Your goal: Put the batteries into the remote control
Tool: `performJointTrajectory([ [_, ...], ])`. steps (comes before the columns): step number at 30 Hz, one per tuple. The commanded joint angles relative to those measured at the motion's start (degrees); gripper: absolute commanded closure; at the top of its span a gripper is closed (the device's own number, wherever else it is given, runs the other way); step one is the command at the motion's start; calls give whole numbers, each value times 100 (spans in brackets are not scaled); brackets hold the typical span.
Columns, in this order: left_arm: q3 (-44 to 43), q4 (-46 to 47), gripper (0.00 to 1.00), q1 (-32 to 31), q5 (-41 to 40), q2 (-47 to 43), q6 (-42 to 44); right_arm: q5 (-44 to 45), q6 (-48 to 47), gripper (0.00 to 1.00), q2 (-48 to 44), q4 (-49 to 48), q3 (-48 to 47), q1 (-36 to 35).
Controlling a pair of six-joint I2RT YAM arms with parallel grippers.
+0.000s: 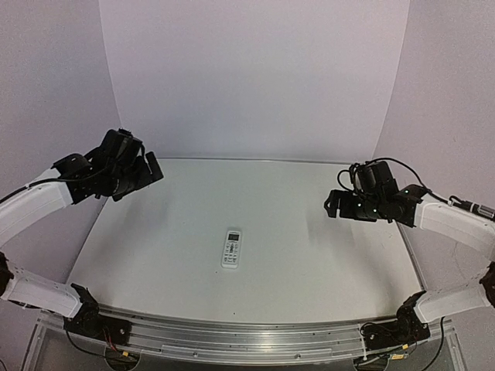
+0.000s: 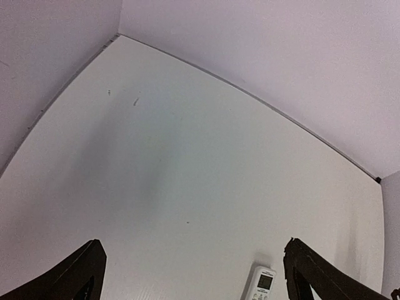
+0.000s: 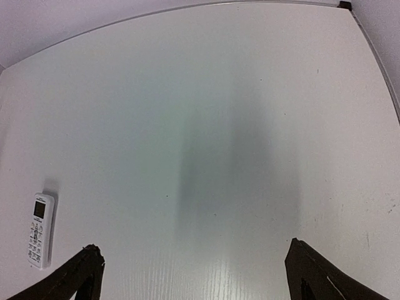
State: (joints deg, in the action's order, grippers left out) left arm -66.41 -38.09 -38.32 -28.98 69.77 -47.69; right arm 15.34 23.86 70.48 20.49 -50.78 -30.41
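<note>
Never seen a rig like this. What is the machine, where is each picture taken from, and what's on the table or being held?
Two robot arms are bolted at the near edge of a white table. One picture looks down from above and behind them. The other two come from a camera on each wrist; the dark shapes in their bottom corners are that arm's own fingers. The left gripper and right gripper hang in the air, open, holding nothing. On the table lies one small white remote control, buttons up. No batteries show in any view.
</note>
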Motion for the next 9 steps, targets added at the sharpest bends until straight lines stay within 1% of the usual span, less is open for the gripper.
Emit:
performJointTrajectory([
  [1,884,663,0,0,-539,-564,5,569,279,2,-256,157,237,-9],
  [3,1016,785,0,0,-361,-686,69,650,483,2,-311,157,374,-8],
  [5,1082,809,0,0,-351,-724,31,752,624,2,-357,155,489,-9],
  [9,1065,854,0,1,-367,-673,158,914,644,2,-449,157,547,-11],
])
